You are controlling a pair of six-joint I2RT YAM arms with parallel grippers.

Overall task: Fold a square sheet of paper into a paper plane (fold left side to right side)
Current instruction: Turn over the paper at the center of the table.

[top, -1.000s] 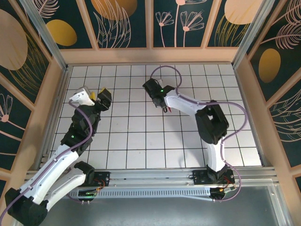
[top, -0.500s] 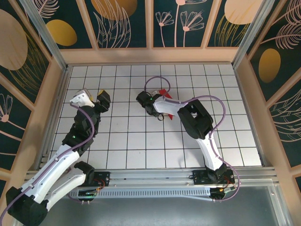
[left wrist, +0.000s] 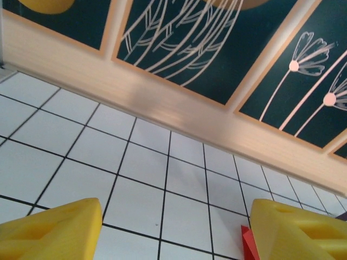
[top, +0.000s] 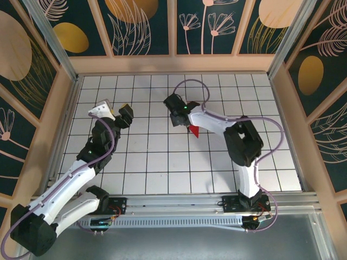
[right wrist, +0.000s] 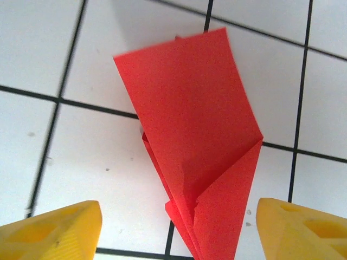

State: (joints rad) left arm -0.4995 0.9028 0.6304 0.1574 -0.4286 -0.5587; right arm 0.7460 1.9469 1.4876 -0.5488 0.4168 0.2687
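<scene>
The right gripper (right wrist: 176,233) is spread wide and empty, the paper plane (right wrist: 190,135) between its fingers; it should be raised straight so no crease is caught; the left gripper (left wrist: 176,227) is likewise spread, empty

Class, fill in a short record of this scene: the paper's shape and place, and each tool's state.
Paper: red paper, folded into a pointed, layered shape, lying on the tiled table
Right tool: open, one finger on each side of the paper, neither touching it
Left tool: open, nothing between its fingers
</scene>
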